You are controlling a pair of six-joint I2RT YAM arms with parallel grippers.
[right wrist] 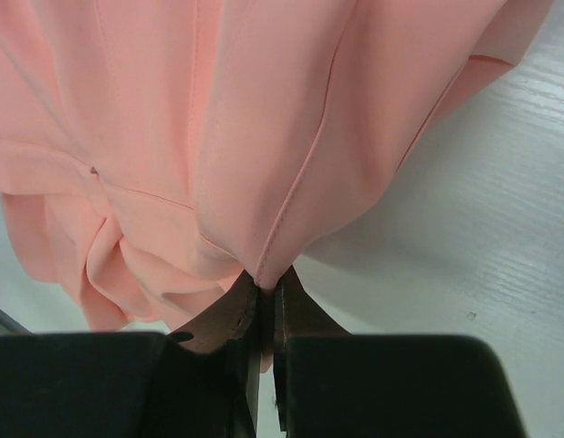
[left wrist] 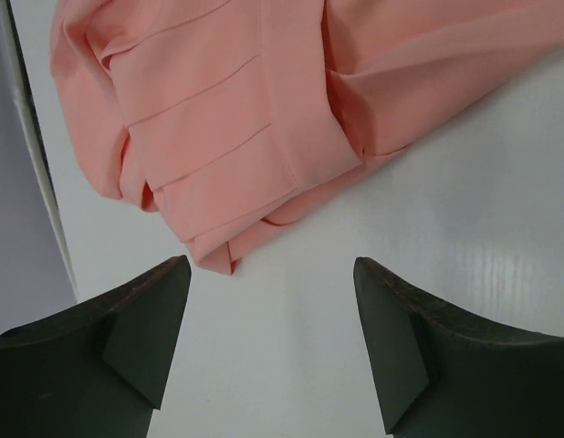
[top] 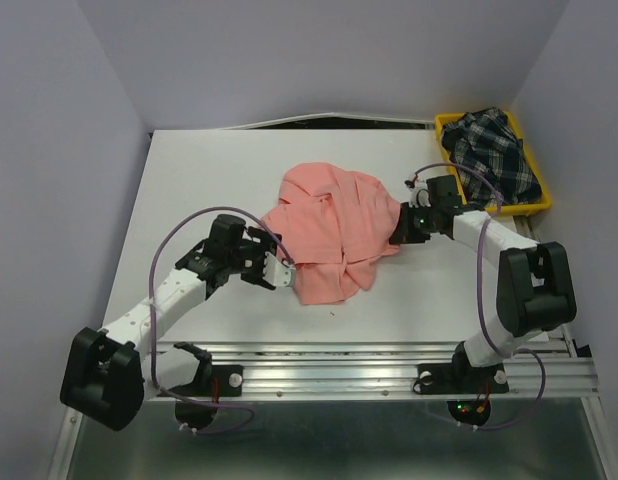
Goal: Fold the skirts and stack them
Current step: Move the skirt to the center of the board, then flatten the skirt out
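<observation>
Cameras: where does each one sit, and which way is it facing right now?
Top external: above and behind the bases, looking down at the white table; shows both arms, salmon-pink pleated cloth skirt, dark plaid skirt in yellow plastic tray.
Left wrist: on left gripper, open, facing the pink skirt's edge.
Right wrist: on right gripper, shut on a pink fold.
All three share the pink skirt.

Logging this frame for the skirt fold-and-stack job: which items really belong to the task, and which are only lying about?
Belongs to the job:
pink skirt, pinched by the right gripper
plaid skirt, bunched in the tray
left gripper, open near the pink skirt's edge

Just there:
yellow tray
table
</observation>
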